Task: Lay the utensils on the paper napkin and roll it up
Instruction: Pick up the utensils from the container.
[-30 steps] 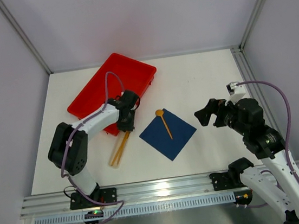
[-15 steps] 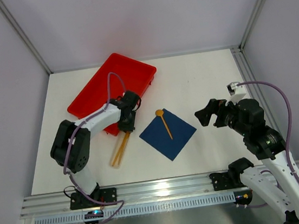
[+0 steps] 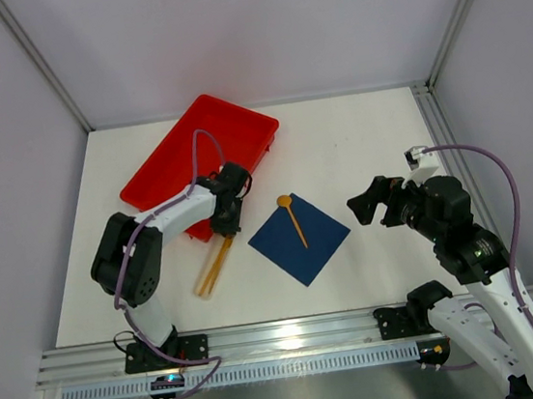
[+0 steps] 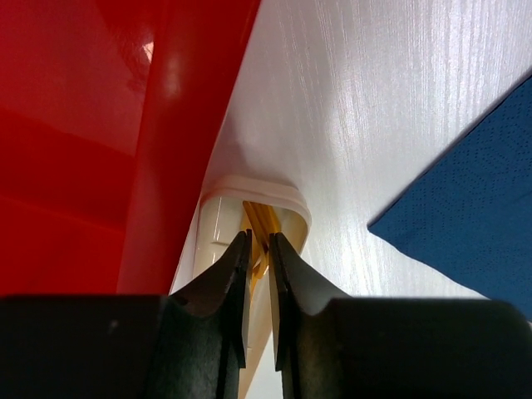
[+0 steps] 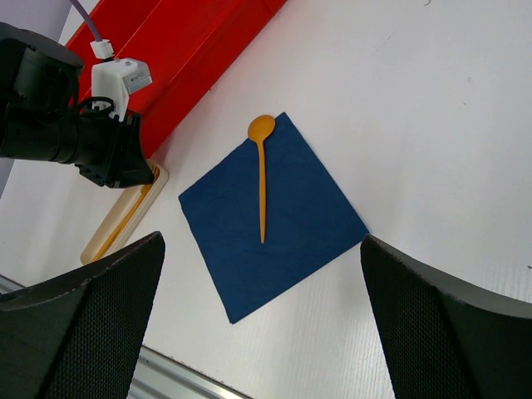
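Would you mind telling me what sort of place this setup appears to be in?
Most likely a robotics lab test cell: a white table boxed in by plain panels on aluminium posts, with the left arm and right arm bolted to a slotted rail at its near edge.

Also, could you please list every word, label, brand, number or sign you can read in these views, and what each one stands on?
None: no text, number or sign can be read in any view.
The red tray, the paper napkin, the orange spoon and the beige holder are all plain, with no print showing.
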Motion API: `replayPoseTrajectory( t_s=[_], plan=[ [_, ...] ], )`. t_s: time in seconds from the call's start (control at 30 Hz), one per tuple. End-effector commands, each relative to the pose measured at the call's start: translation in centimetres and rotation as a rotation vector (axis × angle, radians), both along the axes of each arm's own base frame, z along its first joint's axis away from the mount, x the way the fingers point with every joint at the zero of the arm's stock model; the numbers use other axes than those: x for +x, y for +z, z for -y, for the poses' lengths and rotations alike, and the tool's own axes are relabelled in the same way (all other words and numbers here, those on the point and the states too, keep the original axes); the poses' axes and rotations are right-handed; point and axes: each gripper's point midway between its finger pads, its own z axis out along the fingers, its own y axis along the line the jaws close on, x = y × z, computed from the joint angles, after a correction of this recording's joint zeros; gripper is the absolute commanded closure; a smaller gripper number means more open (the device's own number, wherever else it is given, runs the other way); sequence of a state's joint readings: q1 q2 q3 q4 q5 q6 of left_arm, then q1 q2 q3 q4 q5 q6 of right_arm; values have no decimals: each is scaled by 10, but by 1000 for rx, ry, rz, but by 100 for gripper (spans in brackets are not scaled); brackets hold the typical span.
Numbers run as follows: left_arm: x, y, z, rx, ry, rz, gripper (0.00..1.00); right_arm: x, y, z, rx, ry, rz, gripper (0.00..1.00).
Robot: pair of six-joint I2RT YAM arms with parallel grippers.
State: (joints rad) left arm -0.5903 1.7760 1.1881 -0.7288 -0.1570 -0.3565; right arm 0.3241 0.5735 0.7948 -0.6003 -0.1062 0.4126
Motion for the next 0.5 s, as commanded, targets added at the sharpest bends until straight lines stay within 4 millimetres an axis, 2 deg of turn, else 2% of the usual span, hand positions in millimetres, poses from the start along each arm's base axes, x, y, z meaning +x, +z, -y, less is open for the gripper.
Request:
replayPoseTrajectory(
  t_s=[0.0, 0.17, 0.33, 0.47],
  plan=[
    [6, 0, 1, -1, -19, 24, 83, 2, 5, 3, -12, -6, 32, 0],
    [5, 0, 0, 9, -32, 20, 89, 3, 7, 3, -14, -6, 35, 0],
    [6, 7, -1, 10, -33, 31, 100, 3, 8, 2, -12, -4, 32, 0],
    [8, 13, 0, 7, -36, 36, 100, 3, 11, 1, -8, 0, 36, 0]
  ],
)
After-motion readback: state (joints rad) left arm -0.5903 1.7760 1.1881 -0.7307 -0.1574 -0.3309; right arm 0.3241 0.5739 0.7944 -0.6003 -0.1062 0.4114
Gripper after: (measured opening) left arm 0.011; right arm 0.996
